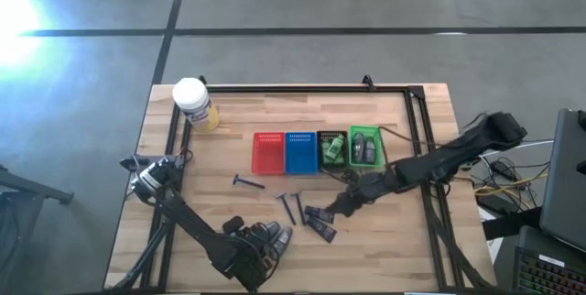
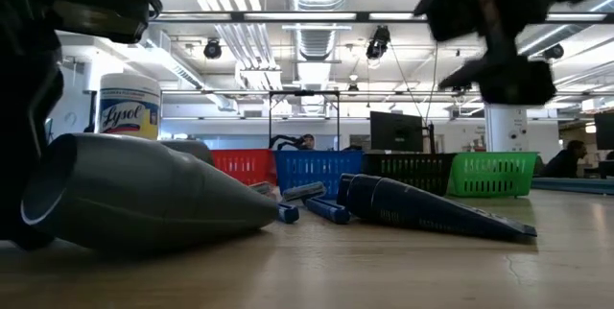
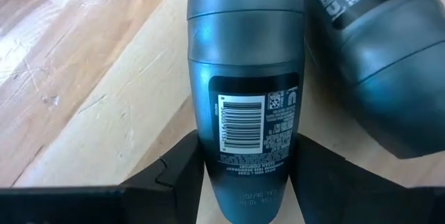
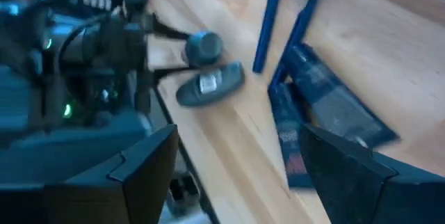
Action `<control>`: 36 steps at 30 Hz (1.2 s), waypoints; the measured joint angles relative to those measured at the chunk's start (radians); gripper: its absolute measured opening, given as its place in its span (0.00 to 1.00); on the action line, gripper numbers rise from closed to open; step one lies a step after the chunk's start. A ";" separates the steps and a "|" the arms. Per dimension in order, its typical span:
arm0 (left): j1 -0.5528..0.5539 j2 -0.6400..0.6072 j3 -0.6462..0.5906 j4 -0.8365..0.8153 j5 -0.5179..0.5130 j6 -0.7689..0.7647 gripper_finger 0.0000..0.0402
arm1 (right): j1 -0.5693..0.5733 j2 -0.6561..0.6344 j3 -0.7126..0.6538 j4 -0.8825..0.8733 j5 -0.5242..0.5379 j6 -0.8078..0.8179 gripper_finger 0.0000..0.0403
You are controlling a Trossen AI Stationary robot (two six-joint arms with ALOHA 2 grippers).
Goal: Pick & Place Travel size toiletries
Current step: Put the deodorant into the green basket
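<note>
A: Where do we stand? Our left gripper (image 3: 247,175) is low at the near edge of the desk (image 1: 220,158), its fingers (image 3: 174,175) closed on either side of a grey oval tube (image 3: 245,92) that lies flat on the wood.

B: Closed, yes, and hugging the tube's sides. They are pressing already, so we'd call the tube gripped for now. A second grey tube (image 3: 375,50) lies just beside the first, which is probably why we come in along the tube's length and not across it.

A: And our right gripper (image 4: 240,168)?

B: It hangs above the desk near the dark packets (image 1: 320,222), fingers apart with nothing between them. From its wrist we see the two packets side by side and two thin blue-handled razors (image 1: 293,206) just beyond them (a third razor (image 1: 247,183) lies apart, nearer the red basket (image 1: 267,152)).

A: So the loose items are bunched at the front, and the baskets stand in a row behind them?

B: Red, then blue (image 1: 300,151), black (image 1: 332,147) and green (image 1: 364,146), touching one another. The black one holds something green and the green one holds dark items already, so we judge the sorting partly done. The yellow jar (image 1: 194,104) sits well off at the far left corner, out of our way
</note>
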 joint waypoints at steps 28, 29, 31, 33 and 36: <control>0.041 -0.143 0.003 0.044 -0.234 0.241 0.45 | -0.050 0.358 0.329 0.088 -0.160 -0.195 0.88; 0.046 -0.145 0.003 0.053 -0.234 0.265 0.45 | -0.051 0.358 0.338 0.088 -0.162 -0.203 0.88; 0.059 -0.150 0.003 0.076 -0.234 0.316 0.45 | -0.053 0.358 0.354 0.088 -0.174 -0.224 0.87; 0.075 -0.152 0.009 0.092 -0.235 0.367 0.45 | -0.054 0.358 0.364 0.087 -0.183 -0.228 0.87; 0.101 -0.152 0.025 0.104 -0.236 0.437 0.45 | -0.059 0.358 0.376 0.043 -0.183 -0.231 0.85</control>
